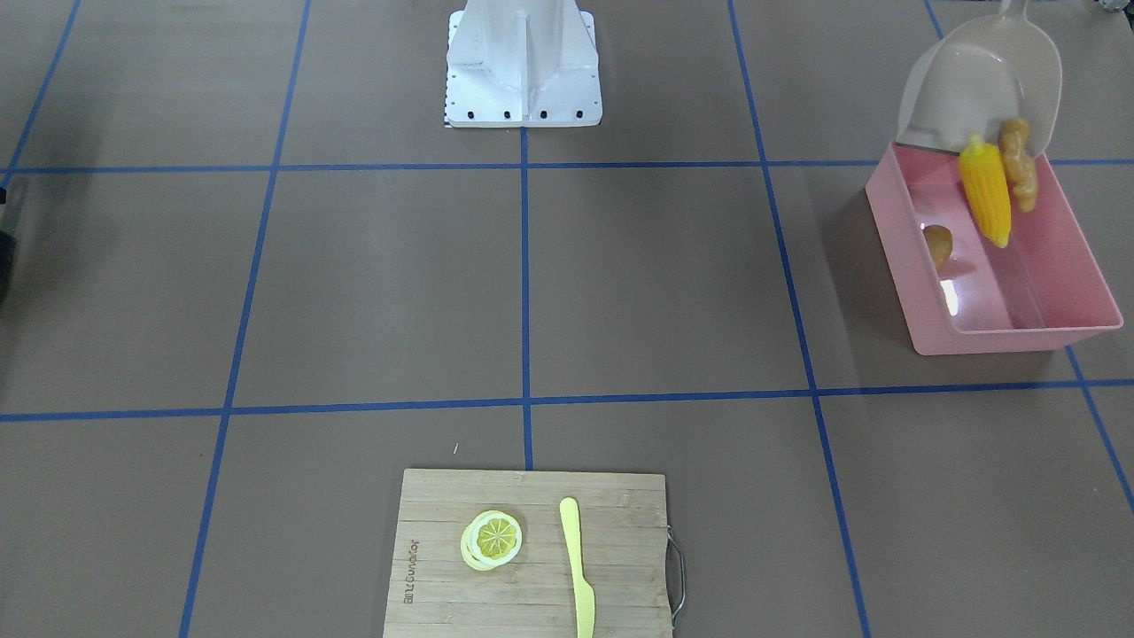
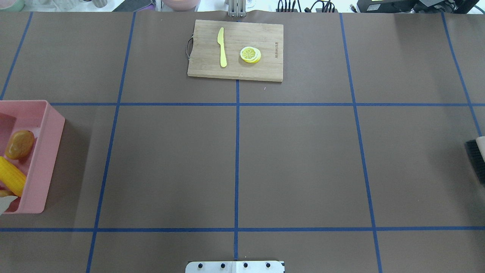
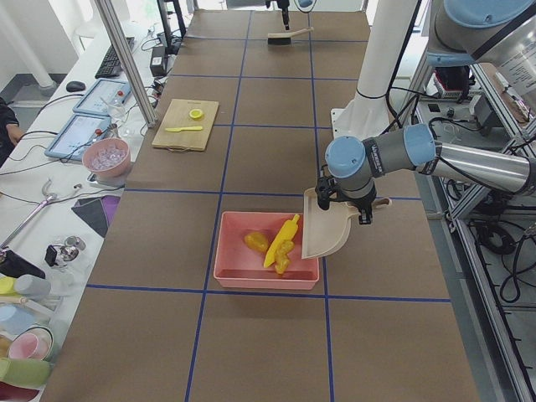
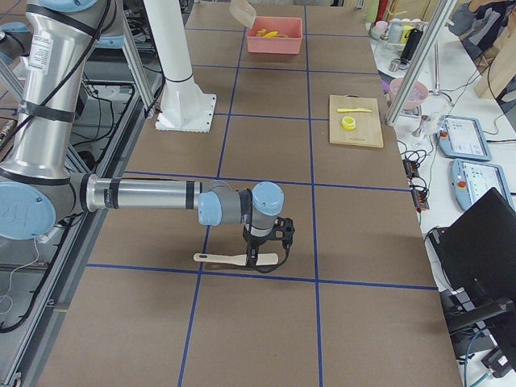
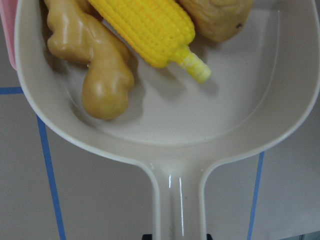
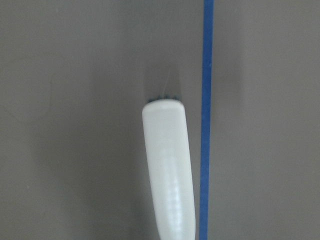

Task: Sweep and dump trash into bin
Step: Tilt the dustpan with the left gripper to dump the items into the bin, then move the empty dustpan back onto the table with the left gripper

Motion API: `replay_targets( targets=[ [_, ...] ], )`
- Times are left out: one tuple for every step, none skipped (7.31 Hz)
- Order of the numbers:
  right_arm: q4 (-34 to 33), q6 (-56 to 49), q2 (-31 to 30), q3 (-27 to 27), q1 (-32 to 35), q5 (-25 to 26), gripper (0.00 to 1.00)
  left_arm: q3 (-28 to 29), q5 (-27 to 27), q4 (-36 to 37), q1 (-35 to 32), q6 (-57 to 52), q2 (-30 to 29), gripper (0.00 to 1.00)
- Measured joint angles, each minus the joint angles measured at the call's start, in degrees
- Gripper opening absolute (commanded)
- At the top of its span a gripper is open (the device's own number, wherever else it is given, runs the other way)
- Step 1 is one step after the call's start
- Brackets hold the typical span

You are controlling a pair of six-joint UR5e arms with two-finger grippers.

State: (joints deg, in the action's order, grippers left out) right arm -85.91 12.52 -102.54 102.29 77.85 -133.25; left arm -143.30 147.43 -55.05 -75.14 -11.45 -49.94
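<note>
My left gripper (image 5: 176, 236) is shut on the handle of the beige dustpan (image 1: 966, 80), which is tilted steeply over the pink bin (image 1: 1019, 328) at the table's left end. The yellow corn cob (image 1: 988, 190) and the tan ginger root (image 1: 1019, 164) hang at the pan's lip over the bin. The brown potato (image 1: 937, 245) lies inside the bin. My right gripper (image 4: 262, 260) is at a brush (image 4: 234, 259) low over the table at its right end. The brush's white handle (image 6: 169, 170) shows in the right wrist view. I cannot tell whether that gripper is shut.
A wooden cutting board (image 2: 235, 49) with a lemon slice (image 2: 250, 54) and a pale yellow knife (image 2: 222, 47) lies at the table's far edge. The robot's white base (image 1: 523, 62) stands at the near middle. Blue tape lines cross the brown table.
</note>
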Motion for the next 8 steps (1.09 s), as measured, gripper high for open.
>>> replay_targets(
  targets=[
    [0.13,-0.05,2.71,0.03,1.91,2.87,1.0,-0.77,-0.96,2.43,-0.06,-1.54,-0.32,0.0],
    [0.13,-0.09,5.01,-0.02,2.81,5.56,1.0,-1.12,-1.43,3.9,-0.16,-2.62,-0.59,0.0],
    [0.02,-0.09,6.26,-0.07,3.31,6.92,1.0,-1.38,-1.62,4.52,-0.29,-3.11,-0.81,0.0],
    [-0.07,-0.07,6.72,-0.15,3.51,7.44,1.0,-1.88,-2.08,4.66,-0.54,-3.32,-1.29,0.0],
    [-0.13,-0.01,6.88,-0.28,3.62,7.57,1.0,-2.6,-3.57,4.46,-1.14,-3.43,-2.7,0.0],
    [-0.18,0.15,6.84,-0.53,3.72,7.62,1.0,-3.35,-5.99,3.75,-1.97,-3.44,-5.15,0.0],
    [-0.14,0.38,6.81,-1.09,3.74,7.71,1.0,-3.92,-8.52,2.21,-2.59,-3.43,-7.31,0.0],
    [0.06,0.55,6.88,-1.91,3.73,7.77,1.0,-4.13,-10.81,0.19,-3.19,-3.41,-9.02,0.0]
  ],
)
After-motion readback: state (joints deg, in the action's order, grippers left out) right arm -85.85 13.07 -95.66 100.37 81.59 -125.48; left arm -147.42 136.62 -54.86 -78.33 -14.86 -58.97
